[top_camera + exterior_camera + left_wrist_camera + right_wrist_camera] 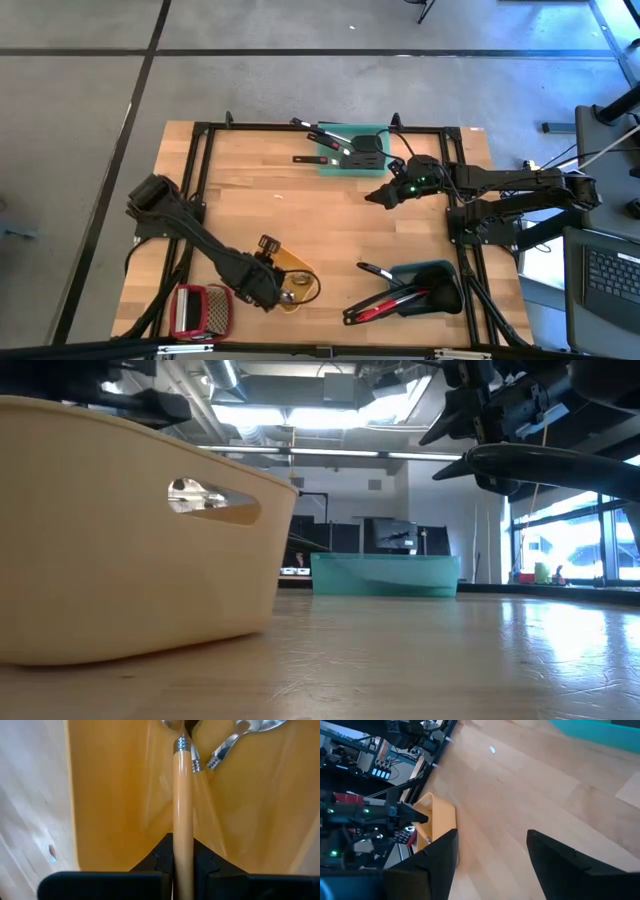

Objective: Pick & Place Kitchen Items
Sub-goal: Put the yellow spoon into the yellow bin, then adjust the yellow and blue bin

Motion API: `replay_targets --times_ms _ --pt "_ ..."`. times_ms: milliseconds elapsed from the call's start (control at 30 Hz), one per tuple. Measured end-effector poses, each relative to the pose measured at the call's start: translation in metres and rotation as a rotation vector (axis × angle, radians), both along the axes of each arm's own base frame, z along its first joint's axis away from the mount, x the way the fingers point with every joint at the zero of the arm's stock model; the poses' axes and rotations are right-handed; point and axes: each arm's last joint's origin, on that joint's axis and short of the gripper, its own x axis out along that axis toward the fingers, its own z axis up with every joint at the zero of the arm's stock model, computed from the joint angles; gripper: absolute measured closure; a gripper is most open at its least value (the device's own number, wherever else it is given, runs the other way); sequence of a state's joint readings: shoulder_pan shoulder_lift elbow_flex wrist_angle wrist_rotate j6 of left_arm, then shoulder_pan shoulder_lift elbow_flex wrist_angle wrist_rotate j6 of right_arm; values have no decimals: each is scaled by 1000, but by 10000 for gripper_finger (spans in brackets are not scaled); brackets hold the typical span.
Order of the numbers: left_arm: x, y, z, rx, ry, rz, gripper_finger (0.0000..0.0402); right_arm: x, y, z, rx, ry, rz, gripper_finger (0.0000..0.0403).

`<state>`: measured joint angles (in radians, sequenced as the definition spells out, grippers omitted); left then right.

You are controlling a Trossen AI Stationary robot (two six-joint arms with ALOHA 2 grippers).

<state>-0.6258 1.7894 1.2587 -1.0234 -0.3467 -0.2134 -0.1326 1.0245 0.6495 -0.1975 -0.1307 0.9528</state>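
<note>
My left gripper (268,290) hangs steeply down over the yellow tray (300,272) near the table's front edge. It is shut on a tool with a light wooden handle (182,795). The handle's metal collar (181,744) and shiny head reach into the tray. A small metal spoon (235,737) lies in the tray beside it. My right gripper (378,196) hovers open over bare table, right of centre, near the teal tray (350,152), with nothing between its fingers (440,855). My left gripper pinches the wooden handle (183,827) between its two fingers, back from the metal collar. The fingers come from above, slanting down, and the handle runs on past them along their line. The tool's head end is inside the yellow tray; whether it rests on the floor I cannot tell.
The teal tray at the far edge holds black utensils. A grey-blue tray (432,288) at the near right holds black and red utensils. A red-framed grater (200,308) lies at the near left. A black frame (200,170) borders the wooden table.
</note>
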Motion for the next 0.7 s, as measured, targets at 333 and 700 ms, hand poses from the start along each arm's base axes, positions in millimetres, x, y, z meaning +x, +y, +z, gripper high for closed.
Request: replay_targets --times_ms 333,700 --pt "-1 -1 -12 -2 91 10 360 0 0 0 7 0 -4 165" --pt "-4 -1 -12 -70 143 65 251 0 0 0 3 1 -10 165"
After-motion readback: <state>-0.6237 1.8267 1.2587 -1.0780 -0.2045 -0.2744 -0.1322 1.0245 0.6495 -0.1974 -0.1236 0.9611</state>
